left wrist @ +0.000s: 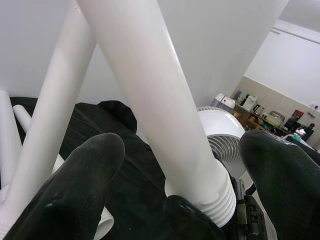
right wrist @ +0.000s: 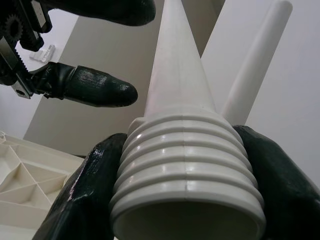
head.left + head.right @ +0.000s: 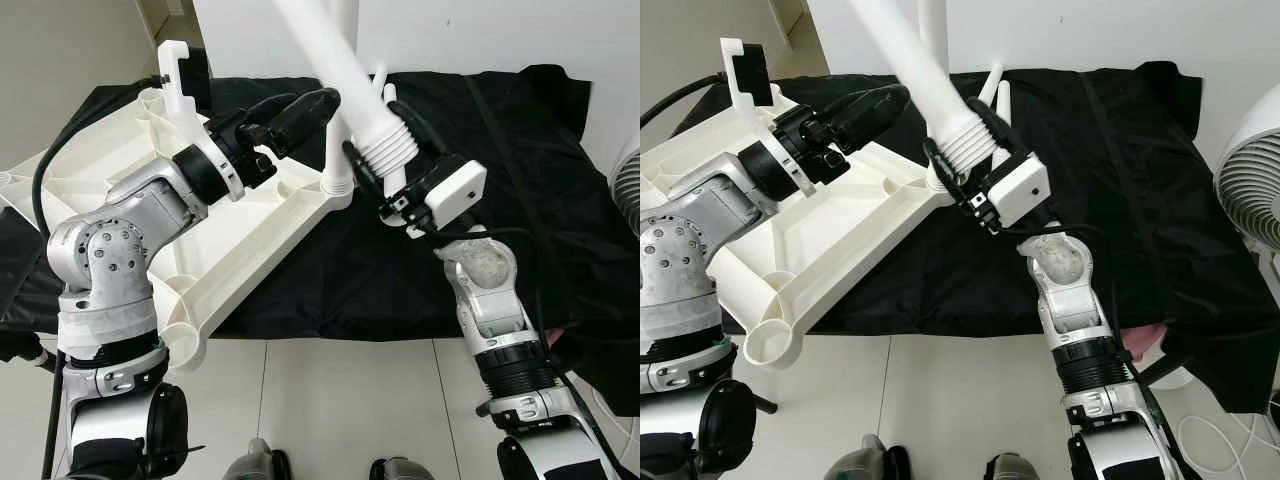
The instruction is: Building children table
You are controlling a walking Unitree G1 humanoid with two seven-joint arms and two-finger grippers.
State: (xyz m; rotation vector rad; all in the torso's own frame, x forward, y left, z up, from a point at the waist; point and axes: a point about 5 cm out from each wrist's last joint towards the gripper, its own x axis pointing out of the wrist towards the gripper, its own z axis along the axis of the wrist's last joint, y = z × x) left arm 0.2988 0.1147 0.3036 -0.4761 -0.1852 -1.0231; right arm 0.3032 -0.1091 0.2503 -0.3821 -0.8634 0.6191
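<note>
**Right gripper holds a leg at its threaded end**

Tabletop, white plastic, lies underside up on a black cloth, ribs showing. One corner overhangs the near edge of the cloth, above the tiled floor.

Right gripper: fingers closed on the ribbed, threaded end of a white leg. Leg is tilted, its long shaft rising up and to the robot's left. Threaded end is held in the air, well above the tabletop.

Left gripper: fingers spread wide, holding nothing, hovering over the tabletop close to the leg's shaft. In its wrist view the shaft passes between the two fingers without contact.

More white legs lie on the cloth behind. A fan stands on the robot's right.
</note>
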